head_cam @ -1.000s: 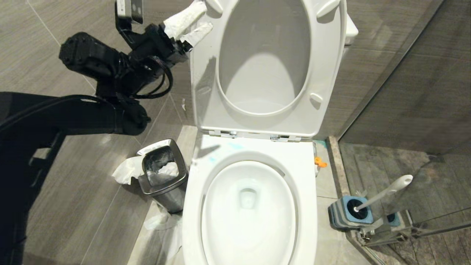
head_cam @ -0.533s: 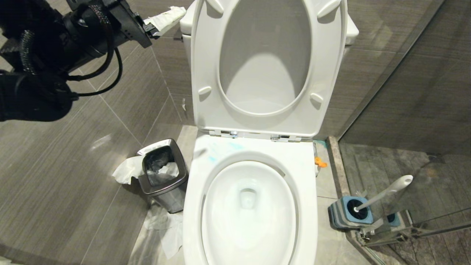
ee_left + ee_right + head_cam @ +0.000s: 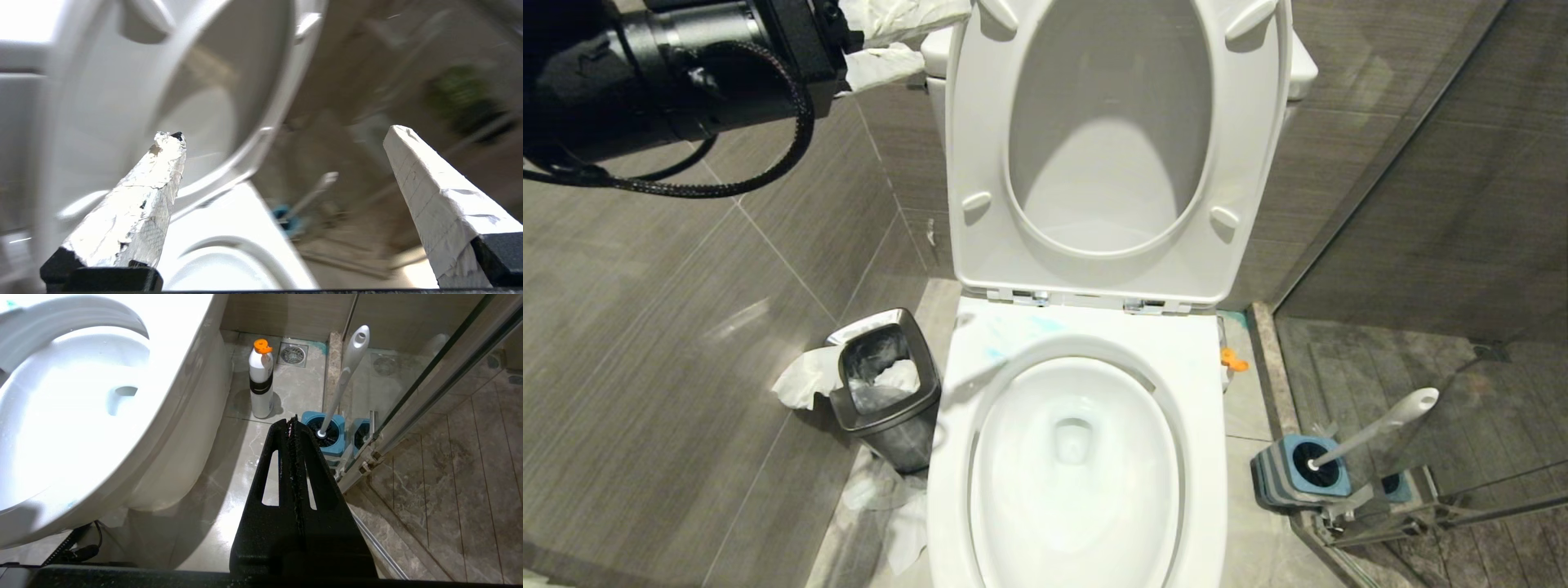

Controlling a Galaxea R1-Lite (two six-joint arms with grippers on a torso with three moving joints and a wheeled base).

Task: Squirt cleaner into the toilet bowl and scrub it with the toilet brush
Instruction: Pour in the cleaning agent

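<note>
You are looking down on the toilet bowl (image 3: 1074, 457), which fills the middle of the head view with its seat and lid (image 3: 1111, 147) raised upright against the tank; the front of the bowl is cut off at the lower edge. A few faint blue smears mark the ceramic just behind the bowl opening. Your left gripper (image 3: 894, 41) sits high at the upper left, beside the raised lid, its 2 white-wrapped fingers (image 3: 429, 192) spread wide with nothing between them; the left wrist view is heavily blurred, so little behind the fingers reads clearly. Left of the toilet stands the steel waste bin (image 3: 882, 388), crumpled white paper around it. On the floor to the right, the toilet brush (image 3: 1380, 429) leans in its blue holder (image 3: 1294, 474) by the glass shower partition (image 3: 429, 396). The cleaner (image 3: 261, 384) stands upright between toilet and brush, orange cap on; from the head only that cap shows. Your right gripper (image 3: 292, 424) hangs low beside the bowl, fingers pressed together, empty.
</note>
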